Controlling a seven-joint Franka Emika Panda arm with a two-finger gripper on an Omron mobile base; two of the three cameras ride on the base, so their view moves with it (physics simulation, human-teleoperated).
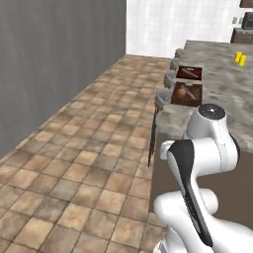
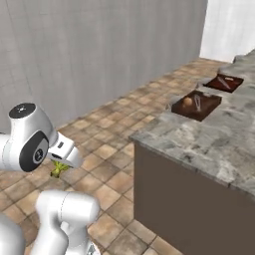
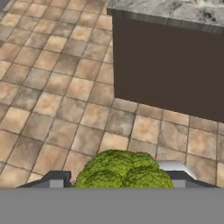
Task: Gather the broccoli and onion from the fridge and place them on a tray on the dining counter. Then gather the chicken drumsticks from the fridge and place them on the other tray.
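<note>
My gripper [image 3: 119, 180] is shut on the broccoli [image 3: 122, 168], a bright-green lumpy head that bulges up between the two dark fingertips [image 3: 56, 179]. From the right base the same green piece [image 2: 60, 170] hangs under the hand, low over the tiled floor. The dining counter [image 2: 199, 142] of grey marbled stone stands ahead and to the right, its near corner and dark side panel [image 3: 166, 61] close. Two dark brown trays lie on it. The nearer tray [image 2: 209, 107] holds the small orange-brown onion [image 2: 187, 102]; the farther tray [image 2: 234, 79] lies behind it.
A plain grey wall [image 1: 54, 64] runs along the left, with open tiled floor [image 1: 94, 163] between it and the counter. Round grey stools [image 1: 162, 99] line the counter's edge. Small yellow items [image 1: 240, 58] stand far back on the stone top.
</note>
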